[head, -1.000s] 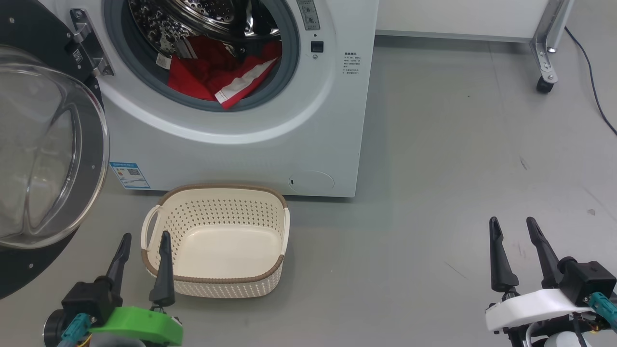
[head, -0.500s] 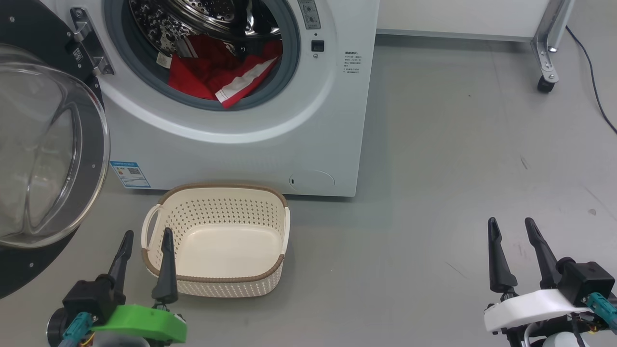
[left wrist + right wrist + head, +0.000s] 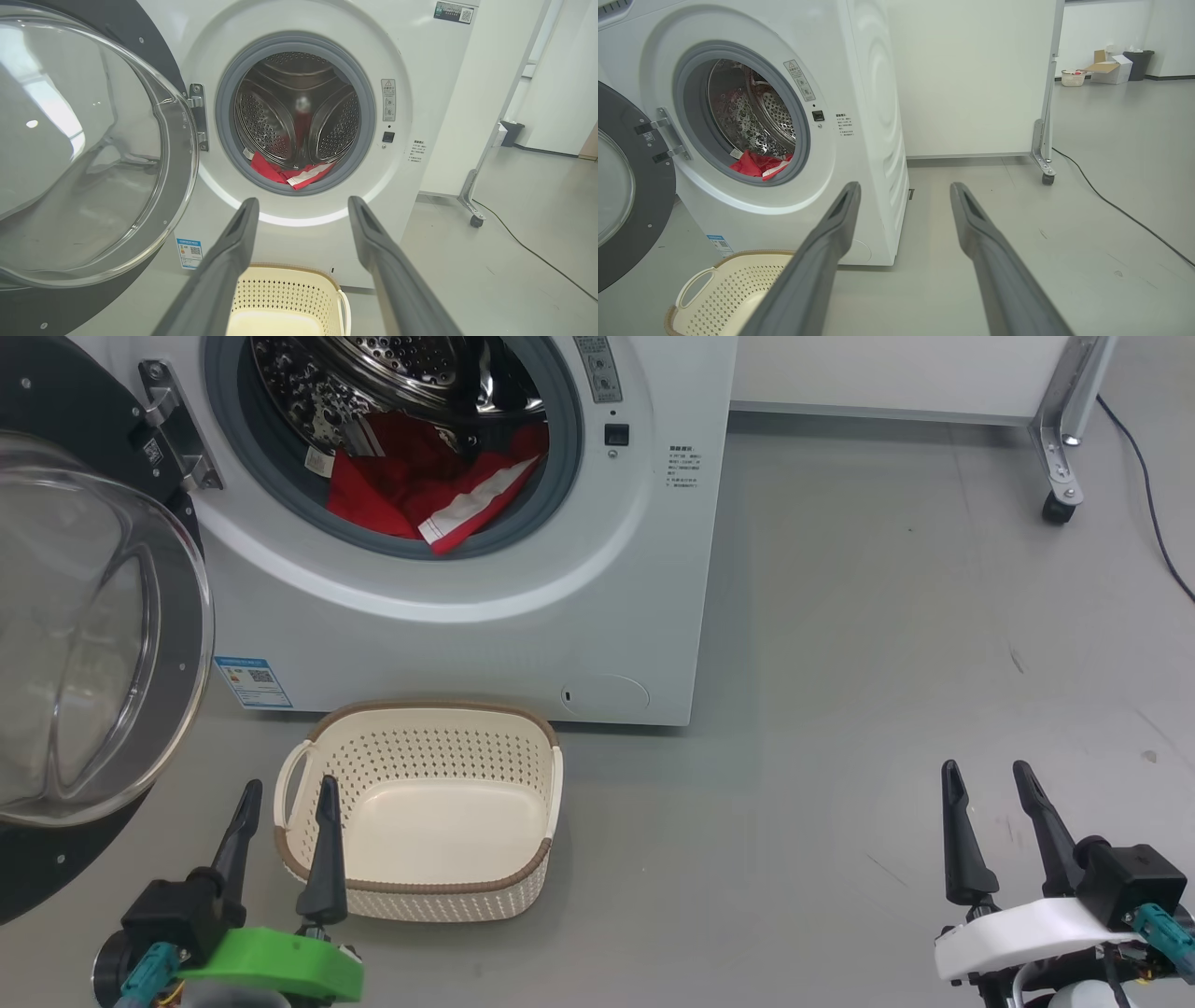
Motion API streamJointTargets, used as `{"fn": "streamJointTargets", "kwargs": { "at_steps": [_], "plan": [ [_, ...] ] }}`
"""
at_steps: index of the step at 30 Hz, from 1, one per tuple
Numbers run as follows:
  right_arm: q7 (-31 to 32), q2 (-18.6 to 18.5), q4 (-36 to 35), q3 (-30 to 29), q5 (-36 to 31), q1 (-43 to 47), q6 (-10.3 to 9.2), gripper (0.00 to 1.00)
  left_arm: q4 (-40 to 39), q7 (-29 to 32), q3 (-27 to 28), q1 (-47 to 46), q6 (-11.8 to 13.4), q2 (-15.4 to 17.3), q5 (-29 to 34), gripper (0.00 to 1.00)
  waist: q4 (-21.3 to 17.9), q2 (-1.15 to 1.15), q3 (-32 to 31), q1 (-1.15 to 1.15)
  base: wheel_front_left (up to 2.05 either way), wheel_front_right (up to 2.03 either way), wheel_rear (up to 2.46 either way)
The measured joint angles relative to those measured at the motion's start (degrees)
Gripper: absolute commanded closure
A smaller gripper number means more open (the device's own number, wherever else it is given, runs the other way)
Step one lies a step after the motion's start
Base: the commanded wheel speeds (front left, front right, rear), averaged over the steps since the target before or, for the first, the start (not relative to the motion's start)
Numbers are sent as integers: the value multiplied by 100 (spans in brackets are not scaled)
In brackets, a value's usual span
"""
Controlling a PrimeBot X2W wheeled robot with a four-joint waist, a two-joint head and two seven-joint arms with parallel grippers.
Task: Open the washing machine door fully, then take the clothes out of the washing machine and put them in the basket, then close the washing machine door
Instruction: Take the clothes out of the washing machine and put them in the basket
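Note:
The white washing machine (image 3: 467, 616) stands ahead with its door (image 3: 93, 644) swung wide open to the left, glass bowl bulging toward me. Red clothes (image 3: 411, 485) with a white stripe lie at the drum's lower lip, also seen as clothes (image 3: 292, 173) and clothes (image 3: 759, 165). The cream basket (image 3: 308, 868) sits empty on the floor before the machine. My left gripper (image 3: 288, 791) hovers open at the basket's near left corner. Far to the right over bare floor, my right gripper (image 3: 986, 772) is open and holds nothing.
A white panel on a wheeled metal frame (image 3: 1060, 448) stands right of the machine, with a black cable (image 3: 1153, 513) trailing across the grey floor. Boxes and a small basket (image 3: 1073, 77) sit far back in the room.
The whole head view has shifted down slightly, so the camera moved. Both grippers stay open and hold their places.

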Motion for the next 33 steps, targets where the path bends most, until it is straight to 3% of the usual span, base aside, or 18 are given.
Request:
{"fn": "streamJointTargets", "kwargs": {
  "at_steps": [33],
  "plan": [
    [0, 44, 42, 7, 59, 0, 4, 0, -78, 0, -9, 75, -22, 2, 60, 0, 40, 0, 20, 0, 99, -99, 0]
  ]
}}
